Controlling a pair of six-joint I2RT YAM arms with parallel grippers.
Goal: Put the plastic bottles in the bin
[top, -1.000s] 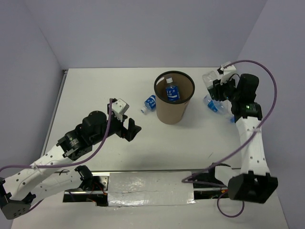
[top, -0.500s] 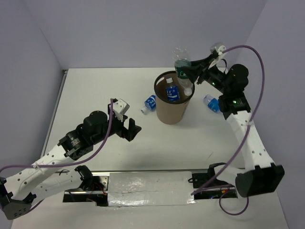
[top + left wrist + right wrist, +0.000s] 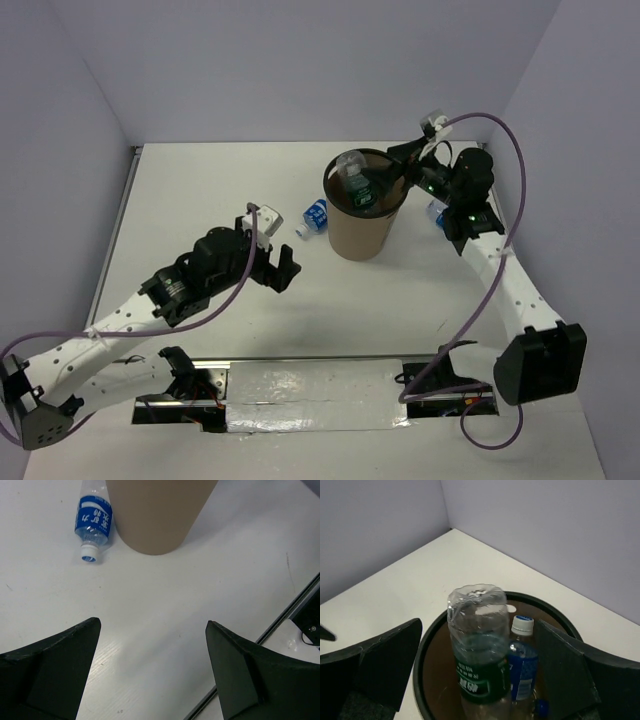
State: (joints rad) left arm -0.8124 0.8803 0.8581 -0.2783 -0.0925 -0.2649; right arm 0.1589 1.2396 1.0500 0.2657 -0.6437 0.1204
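Observation:
The brown bin (image 3: pixel 365 236) stands mid-table. My right gripper (image 3: pixel 402 175) hovers open over its black rim (image 3: pixel 427 645). Between the spread fingers, touching neither, a clear green-labelled bottle (image 3: pixel 477 650) stands upside down inside the bin, also seen from above (image 3: pixel 358 180). A blue-labelled bottle (image 3: pixel 522 665) with a white cap stands beside it in the bin. Another blue-labelled bottle (image 3: pixel 315 215) lies on the table left of the bin (image 3: pixel 157 515), cap toward me (image 3: pixel 93 520). A third blue-labelled bottle (image 3: pixel 437 211) lies right of the bin, partly hidden by the right arm. My left gripper (image 3: pixel 283 268) hangs open and empty (image 3: pixel 152 630) in front of the bin.
Lavender walls close the table at the back and both sides. A taped metal strip (image 3: pixel 310 395) and the arm bases run along the near edge. The table edge and a dark rail (image 3: pixel 300 605) show at the right of the left wrist view.
The right gripper carried the green-labelled bottle over the bin, opened and let it go; the bottle now sits in the bin. The left arm edged forward to the right.

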